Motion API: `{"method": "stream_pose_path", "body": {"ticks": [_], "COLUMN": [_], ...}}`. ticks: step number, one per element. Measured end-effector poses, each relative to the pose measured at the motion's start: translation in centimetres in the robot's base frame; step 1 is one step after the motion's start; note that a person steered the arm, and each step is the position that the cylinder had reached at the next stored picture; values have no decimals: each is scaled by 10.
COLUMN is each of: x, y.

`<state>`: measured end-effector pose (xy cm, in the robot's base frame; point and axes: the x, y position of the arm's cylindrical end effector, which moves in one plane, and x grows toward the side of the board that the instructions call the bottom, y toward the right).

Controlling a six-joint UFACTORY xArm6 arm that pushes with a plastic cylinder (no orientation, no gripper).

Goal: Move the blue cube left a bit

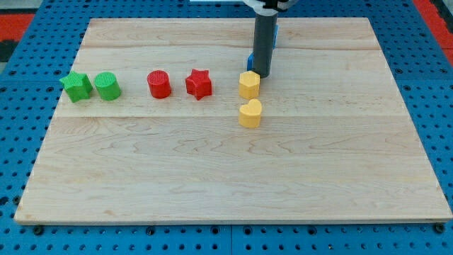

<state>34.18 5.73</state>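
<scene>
A dark upright rod comes down from the view's top, and my tip [262, 75] rests on a wooden board [340, 156]; it is a bare rod end, clamping nothing. The blue cube [250, 59] sits directly behind the rod, mostly hidden. Just left of the tip is a yellow hexagonal block [248, 84], with a yellow heart [250, 113] below it. Further left stand a red star [199, 83], red cylinder [159, 84], green cylinder [107, 86] and green star [76, 86].
</scene>
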Motion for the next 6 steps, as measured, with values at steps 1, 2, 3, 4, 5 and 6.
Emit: {"method": "stream_pose_path", "body": {"ticks": [1, 2, 3, 4, 5, 6], "x": [-14, -14, -37, -72, -99, -113], "y": [0, 33, 74, 71, 55, 54]}}
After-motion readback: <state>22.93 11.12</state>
